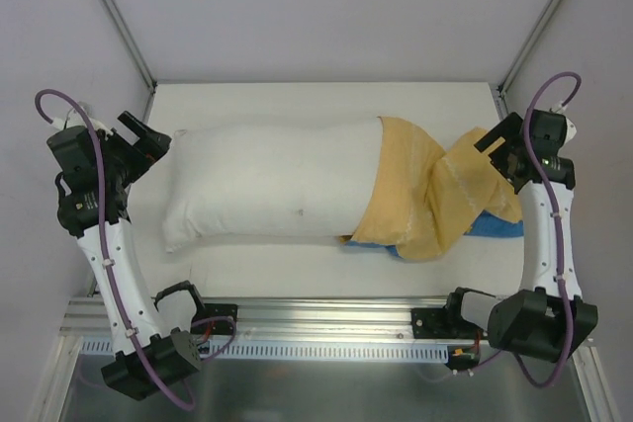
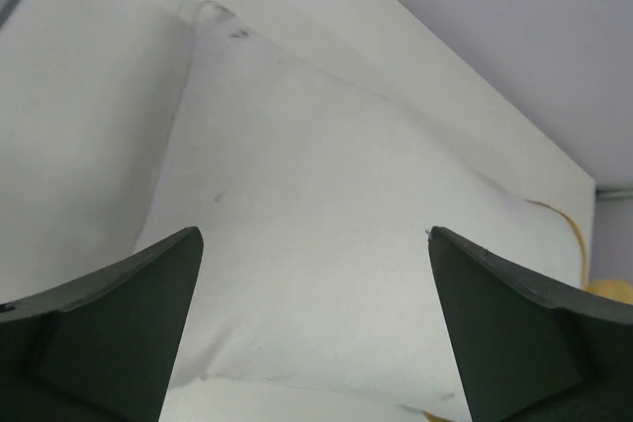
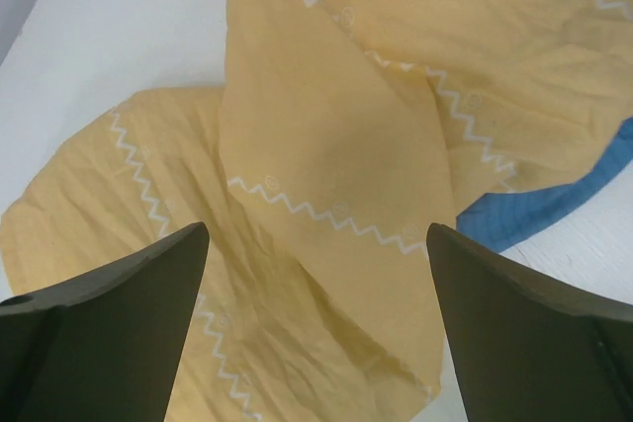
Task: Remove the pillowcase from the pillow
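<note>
At the far left, the left fingers (image 1: 148, 133) stood spread wide and held nothing, just off the left end of the pillow (image 1: 267, 185). The left wrist view showed that end lying between them, untouched. The pillow lay lengthwise across the middle of the bench (image 1: 297, 101), bare white over most of its length. Only its right end sat inside the pillowcase (image 1: 425, 195), which was bunched there yellow side up, with a strip of blue showing at the near right. The right fingers (image 1: 497, 137) were likewise parted and empty above the loose right end of the cloth.

The last pull appeared to be the step in hand. It would go best with the left fingers pinching the pillow's left corner firmly as an anchor. The right fingers should take a deep bite of the slack yellow folds (cloth only, well right of where the stuffing ends). The draw should then run low and straight to the right. A shallow pinch would probably slip, and pulling without the anchor would likely drag pillow and cover along together.
</note>
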{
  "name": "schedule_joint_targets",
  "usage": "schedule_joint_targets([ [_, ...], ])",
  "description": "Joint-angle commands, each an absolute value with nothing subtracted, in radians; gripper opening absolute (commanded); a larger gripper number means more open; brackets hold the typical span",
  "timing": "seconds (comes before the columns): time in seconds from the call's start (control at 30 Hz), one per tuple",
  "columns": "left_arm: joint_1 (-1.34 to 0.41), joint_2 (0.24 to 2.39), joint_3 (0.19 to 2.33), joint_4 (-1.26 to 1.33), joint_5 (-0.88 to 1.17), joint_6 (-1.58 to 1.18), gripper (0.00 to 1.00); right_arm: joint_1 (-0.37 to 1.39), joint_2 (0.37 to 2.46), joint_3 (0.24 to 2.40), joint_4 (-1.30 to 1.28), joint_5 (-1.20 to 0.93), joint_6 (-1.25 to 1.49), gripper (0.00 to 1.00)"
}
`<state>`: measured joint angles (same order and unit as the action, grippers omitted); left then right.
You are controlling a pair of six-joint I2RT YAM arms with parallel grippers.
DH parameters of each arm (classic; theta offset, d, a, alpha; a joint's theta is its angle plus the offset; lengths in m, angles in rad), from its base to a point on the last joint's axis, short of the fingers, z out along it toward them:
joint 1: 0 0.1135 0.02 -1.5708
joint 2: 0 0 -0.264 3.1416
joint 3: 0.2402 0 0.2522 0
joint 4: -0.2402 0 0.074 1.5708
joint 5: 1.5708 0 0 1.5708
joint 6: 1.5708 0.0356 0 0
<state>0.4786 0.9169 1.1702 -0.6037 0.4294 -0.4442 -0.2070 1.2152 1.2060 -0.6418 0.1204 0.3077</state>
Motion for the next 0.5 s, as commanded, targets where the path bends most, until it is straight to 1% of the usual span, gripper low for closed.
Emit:
schedule_joint_targets([
  [0.0,0.477,0.910,1.207,-0.686,0.110,-0.380,0.99,-0.202,1.089,1.206,-0.690,0.227,0.253,0.97],
  [0.07,0.477,0.922,1.212,-0.695,0.129,-0.367,0.99,-0.201,1.037,1.201,-0.695,0.235,0.247,0.99],
  [0.1,0.476,0.934,1.221,-0.695,0.255,-0.350,0.99,-0.202,1.022,1.197,-0.695,0.235,0.244,0.97],
  [0.13,0.471,0.943,1.224,-0.686,0.331,-0.342,0.99,-0.202,1.008,1.187,-0.692,0.220,0.242,0.96],
  [0.2,0.367,0.959,1.238,-0.667,0.406,-0.321,0.99,-0.202,0.991,1.180,-0.696,0.192,0.244,0.96],
  [0.27,0.235,0.974,1.267,-0.669,0.319,-0.298,0.99,-0.190,0.992,1.164,-0.699,0.134,0.256,0.96],
  [0.3,0.109,0.992,1.282,-0.669,0.293,-0.281,0.99,-0.183,0.989,1.152,-0.684,0.121,0.264,0.96],
  [0.37,0.011,1.020,1.296,-0.666,0.293,-0.284,0.99,-0.149,0.965,1.059,-0.625,0.074,0.267,0.96],
  [0.4,-0.091,1.037,1.308,-0.652,0.305,-0.285,0.99,-0.137,0.938,1.027,-0.579,0.058,0.270,0.96],
  [0.47,-0.197,1.092,1.322,-0.638,0.282,-0.276,0.99,-0.091,0.930,0.970,-0.560,0.034,0.275,0.96],
])
